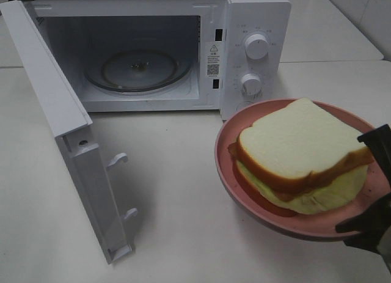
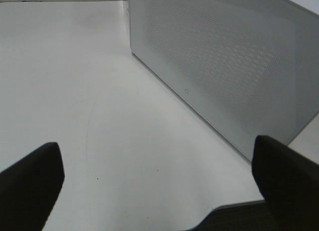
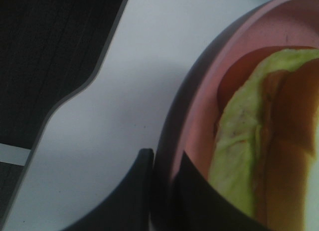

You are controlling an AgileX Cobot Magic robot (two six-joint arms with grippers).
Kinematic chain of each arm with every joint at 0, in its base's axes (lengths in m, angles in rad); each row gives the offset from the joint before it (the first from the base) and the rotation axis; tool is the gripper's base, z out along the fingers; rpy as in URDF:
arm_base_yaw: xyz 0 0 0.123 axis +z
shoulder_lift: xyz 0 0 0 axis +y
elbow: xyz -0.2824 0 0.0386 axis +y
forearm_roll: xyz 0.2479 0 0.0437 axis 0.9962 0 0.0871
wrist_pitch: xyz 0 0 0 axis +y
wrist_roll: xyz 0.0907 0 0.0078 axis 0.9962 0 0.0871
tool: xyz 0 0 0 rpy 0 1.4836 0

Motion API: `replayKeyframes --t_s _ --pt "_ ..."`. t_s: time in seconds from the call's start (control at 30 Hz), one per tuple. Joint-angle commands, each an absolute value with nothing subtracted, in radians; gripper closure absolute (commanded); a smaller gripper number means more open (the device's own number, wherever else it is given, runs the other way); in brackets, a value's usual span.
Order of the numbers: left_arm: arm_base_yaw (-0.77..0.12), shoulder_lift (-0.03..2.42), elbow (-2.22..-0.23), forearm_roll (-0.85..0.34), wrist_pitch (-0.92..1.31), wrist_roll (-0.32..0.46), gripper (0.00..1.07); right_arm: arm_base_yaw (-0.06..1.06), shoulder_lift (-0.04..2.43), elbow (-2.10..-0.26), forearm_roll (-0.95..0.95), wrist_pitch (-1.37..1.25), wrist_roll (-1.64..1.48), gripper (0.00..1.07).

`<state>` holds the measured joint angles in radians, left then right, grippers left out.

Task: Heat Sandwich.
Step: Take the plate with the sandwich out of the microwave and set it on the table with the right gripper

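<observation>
The sandwich (image 1: 299, 142), white bread with orange and pale green filling, lies on a round pink plate (image 1: 226, 142) held above the table, right of the microwave's front. My right gripper (image 1: 372, 209) is shut on the plate's near right rim. The right wrist view shows its fingers (image 3: 144, 181) pinching the rim (image 3: 199, 116) beside the sandwich (image 3: 259, 141). The white microwave (image 1: 256, 14) stands at the back with its door (image 1: 55, 99) swung open to the left and its glass turntable (image 1: 137, 69) bare. My left gripper (image 2: 159, 191) is open and empty, and out of the exterior view.
The open door juts toward the table's front left, with its latch hooks (image 1: 119, 159) facing right. Two control knobs (image 1: 256, 46) sit on the microwave's right panel. In the left wrist view a perforated white panel of the microwave (image 2: 224, 56) stands close ahead.
</observation>
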<state>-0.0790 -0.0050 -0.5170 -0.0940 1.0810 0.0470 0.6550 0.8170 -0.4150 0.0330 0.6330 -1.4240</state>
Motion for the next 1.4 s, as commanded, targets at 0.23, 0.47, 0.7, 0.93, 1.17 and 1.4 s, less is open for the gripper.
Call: replayKeyframes --t_s 0.23,0.47,0.7,0.93,1.17,1.4 --pt "-0.077 -0.011 -0.515 -0.095 1.069 0.047 0.1 0.653 0.735 -0.408 -0.152 0.709 -1.156 1.07" --pt "-0.077 -0.011 -0.515 -0.095 1.069 0.047 0.1 0.653 0.735 -0.408 -0.315 0.735 -0.9 1.07" --pt "-0.077 -0.011 -0.515 -0.095 1.069 0.047 0.1 0.653 0.735 -0.408 -0.421 0.775 -0.688 1.07" --pt "-0.077 -0.011 -0.515 -0.095 1.069 0.047 0.1 0.653 0.736 -0.408 -0.576 0.857 -0.417 1.07" --pt "-0.077 -0.011 -0.515 -0.095 1.069 0.047 0.1 0.653 0.741 -0.408 -0.67 0.907 -0.224 1.07" --pt "-0.077 -0.011 -0.515 -0.095 1.069 0.047 0.1 0.653 0.844 -0.41 -0.738 0.939 -0.028 1.07"
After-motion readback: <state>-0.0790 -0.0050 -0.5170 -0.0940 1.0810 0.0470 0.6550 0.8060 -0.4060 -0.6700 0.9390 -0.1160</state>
